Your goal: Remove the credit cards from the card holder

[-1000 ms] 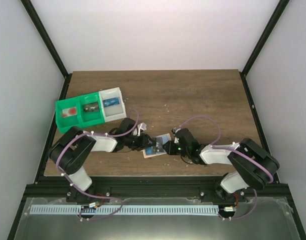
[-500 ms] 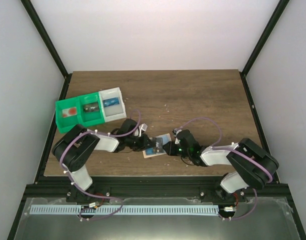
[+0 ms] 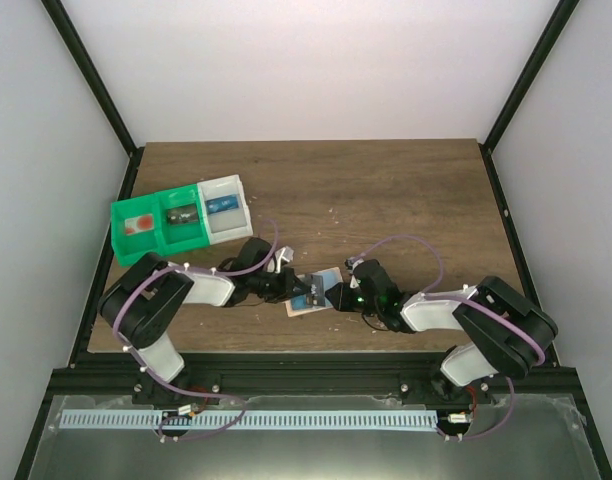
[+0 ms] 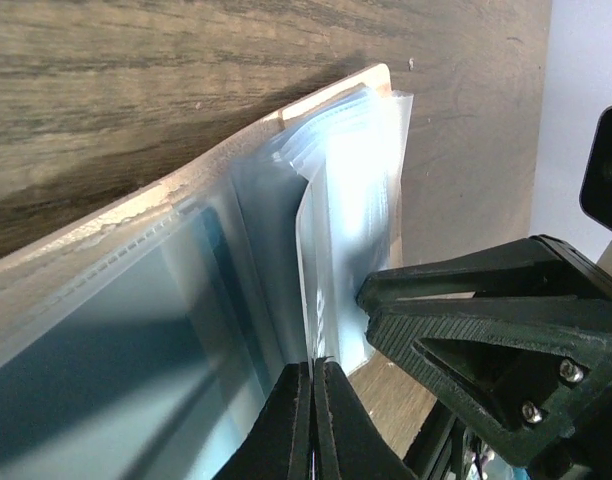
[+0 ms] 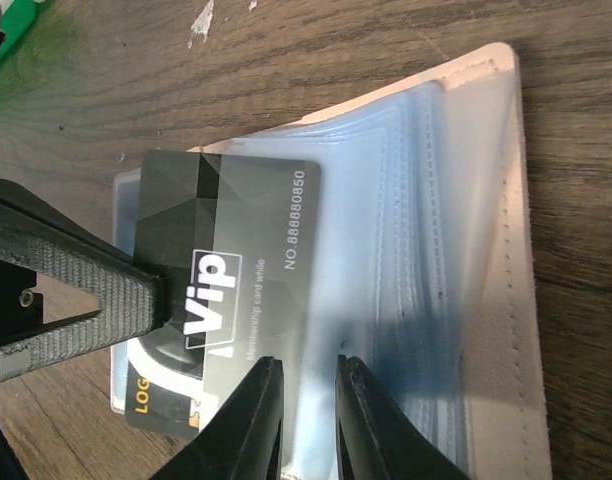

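Note:
The tan card holder (image 5: 506,250) lies open on the wooden table, its clear sleeves fanned out. A black credit card (image 5: 246,260) with white "Vip" print sticks out of a sleeve toward the left. My left gripper (image 4: 312,372) is shut on that card's edge, which shows as a thin sheet between its jaws. My right gripper (image 5: 309,400) is slightly open on the clear sleeves beside the card. The same card (image 5: 136,400) also has yellow letters. From above, the holder (image 3: 304,306) sits between the left gripper (image 3: 296,288) and the right gripper (image 3: 338,296).
A green bin (image 3: 161,225) joined to a white bin (image 3: 224,208), each holding small items, stands at the back left. Black frame posts run along both sides of the table. The two grippers' fingers are nearly touching over the holder.
My left gripper's jaws have closed onto the black card's edge. Both arms and the holder have stayed almost in place.

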